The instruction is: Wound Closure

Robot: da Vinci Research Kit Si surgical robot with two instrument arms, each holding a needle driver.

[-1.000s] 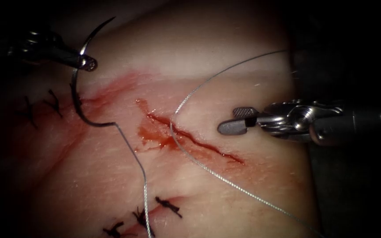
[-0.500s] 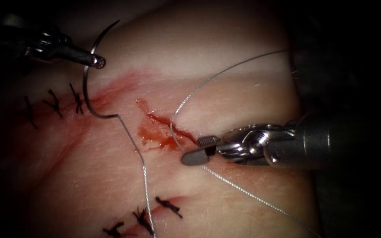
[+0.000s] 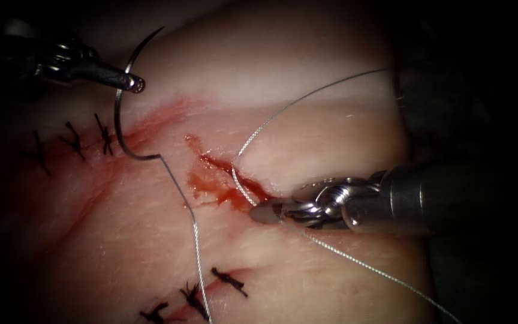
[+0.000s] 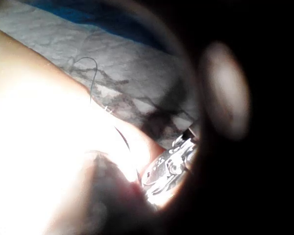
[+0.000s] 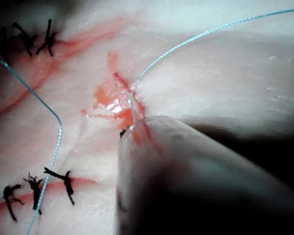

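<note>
Left hand grips needle mid-curve, clear of tissue; right hand clamps thread at cut.

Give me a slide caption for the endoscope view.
Left tool holds needle above tissue; right tool at the cut beside thread.

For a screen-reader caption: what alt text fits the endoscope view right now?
The left tool holds the curved needle near its middle, above the tissue, left of the cut. The right tool has its jaws closed at the cut where the thread crosses. Red fluid pools nearby.
</note>
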